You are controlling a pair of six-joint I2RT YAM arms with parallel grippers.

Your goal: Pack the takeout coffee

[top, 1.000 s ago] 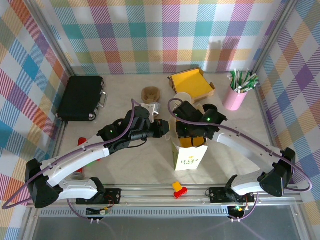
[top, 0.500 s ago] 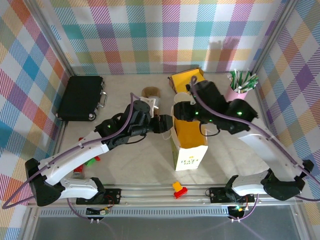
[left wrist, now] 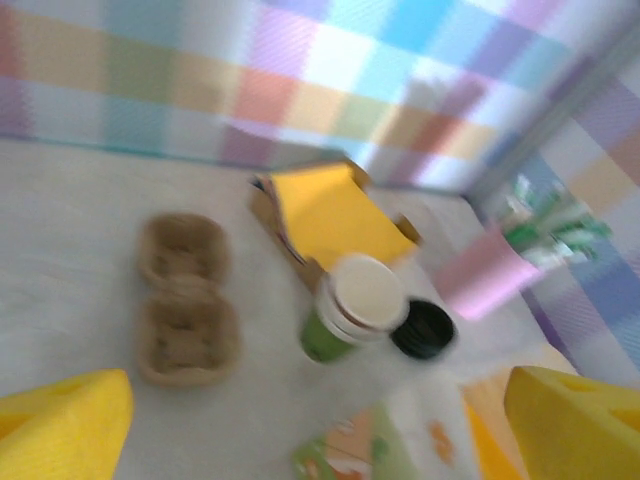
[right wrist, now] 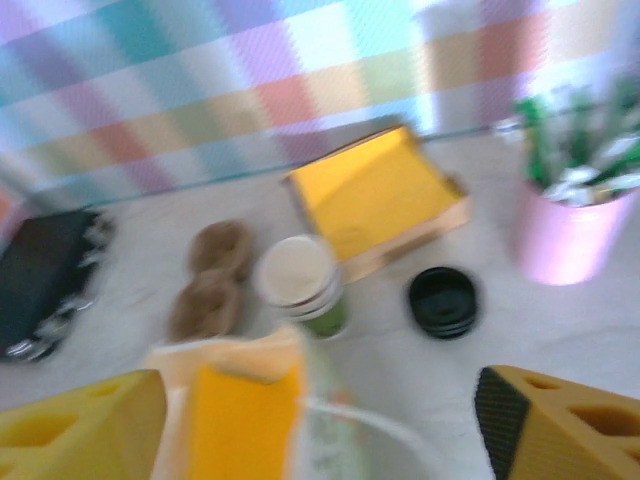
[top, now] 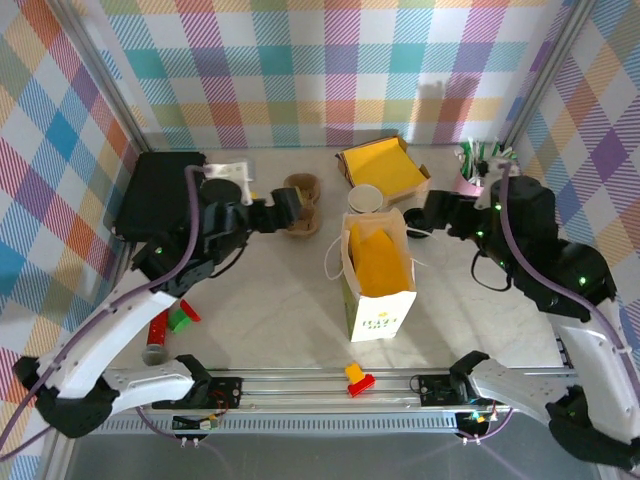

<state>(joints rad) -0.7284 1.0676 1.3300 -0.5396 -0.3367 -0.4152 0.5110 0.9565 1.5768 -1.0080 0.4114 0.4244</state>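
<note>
The takeout coffee shows in every view. A white paper bag (top: 378, 300) with a yellow lining stands open at the table's middle; its rim also shows in the left wrist view (left wrist: 380, 450) and the right wrist view (right wrist: 240, 400). My left gripper (top: 285, 212) hangs open above the table to the bag's left, its yellow fingers (left wrist: 60, 430) wide apart and nothing between them. My right gripper (top: 430, 215) hangs open behind the bag's right side, fingers (right wrist: 560, 420) spread and empty.
Behind the bag are stacked lidless cream-and-green cups (top: 365, 198), a brown cup carrier (top: 300, 190), a yellow tray (top: 385, 165), black lids (right wrist: 443, 300) and a pink cup of sticks (right wrist: 565, 240). A black case (top: 160, 195) lies far left. Small blocks (top: 358, 378) sit near the front.
Both arms have pulled back and up from the bag, the right one out of its mouth. Both grippers went from shut to open.
</note>
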